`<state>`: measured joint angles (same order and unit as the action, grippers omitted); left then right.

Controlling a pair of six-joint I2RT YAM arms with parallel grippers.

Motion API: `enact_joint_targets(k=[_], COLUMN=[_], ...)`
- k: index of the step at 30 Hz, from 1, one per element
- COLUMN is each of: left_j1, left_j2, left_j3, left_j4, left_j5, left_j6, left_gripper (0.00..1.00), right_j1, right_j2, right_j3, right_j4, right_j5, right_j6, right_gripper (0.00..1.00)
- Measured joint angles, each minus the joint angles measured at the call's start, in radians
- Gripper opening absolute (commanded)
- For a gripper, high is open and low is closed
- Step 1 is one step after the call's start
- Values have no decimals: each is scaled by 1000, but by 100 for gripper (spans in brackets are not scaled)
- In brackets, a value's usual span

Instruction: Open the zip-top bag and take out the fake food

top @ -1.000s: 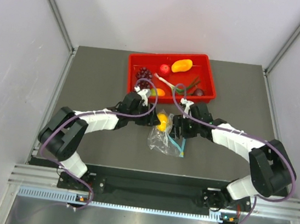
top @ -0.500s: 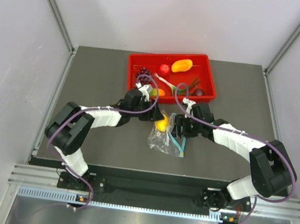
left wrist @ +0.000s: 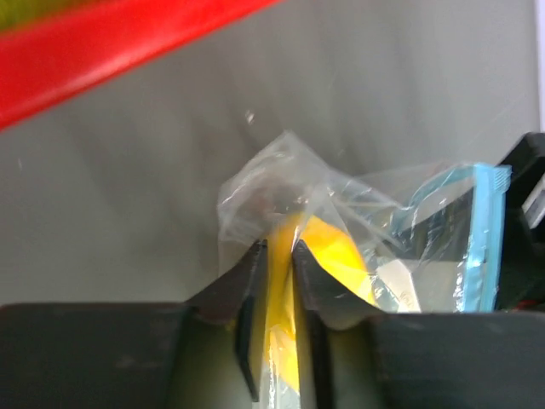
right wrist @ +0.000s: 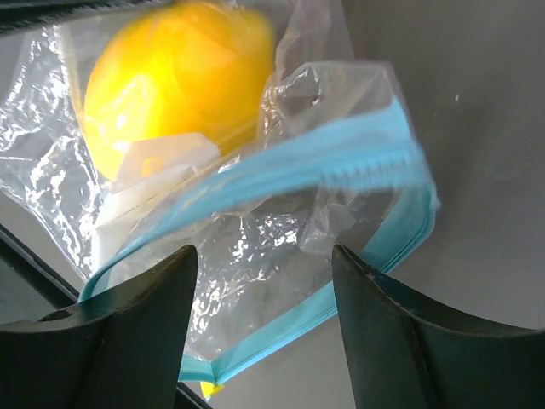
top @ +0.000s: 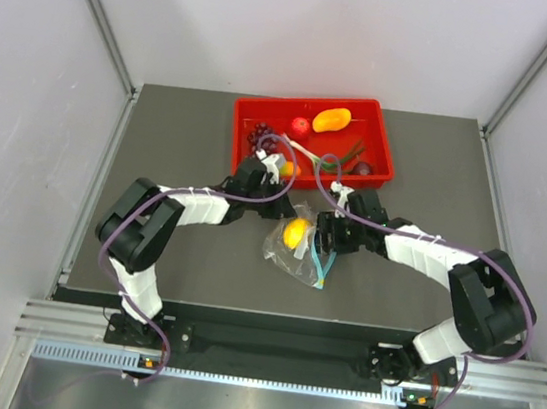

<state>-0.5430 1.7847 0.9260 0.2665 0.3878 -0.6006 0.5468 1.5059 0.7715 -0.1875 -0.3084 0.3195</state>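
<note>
The zip-top bag lies on the dark table in front of the tray, with the yellow lemon inside it. My left gripper is shut on a fold of the bag's clear plastic, and the lemon shows just behind the jaws. My right gripper is open. Its fingers stand either side of the bag's teal zip strip, whose mouth gapes open, with the lemon deeper in. The orange-yellow mango and a dark maroon piece lie in the red tray.
The red tray stands at the table's back and holds purple grapes, a small red ball and other toy pieces. Its rim is close above my left gripper. Grey walls enclose the table.
My left arm's elbow has swung right and its wrist has moved towards the tray. The bag and lemon have shifted slightly towards the near edge. The right arm has hardly moved.
</note>
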Motion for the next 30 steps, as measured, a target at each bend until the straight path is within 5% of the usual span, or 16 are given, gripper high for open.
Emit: enact_joint_targets(k=[10, 25, 30], left_j1=[-1, -58, -86], left_j2=[19, -29, -28], left_j3=[-45, -117, -116], left_j4=[-13, -12, -11], left_j5=[8, -100, -132], left_j6=[-24, -80, -82], left_gripper=[0, 0, 0], right_j1=[0, 40, 55], right_j2=[22, 60, 61], right_j3=[-8, -3, -3], right_j4=[66, 76, 77], right_j5=[-53, -115, -159], right_j6=[30, 60, 71], right_gripper=[63, 60, 67])
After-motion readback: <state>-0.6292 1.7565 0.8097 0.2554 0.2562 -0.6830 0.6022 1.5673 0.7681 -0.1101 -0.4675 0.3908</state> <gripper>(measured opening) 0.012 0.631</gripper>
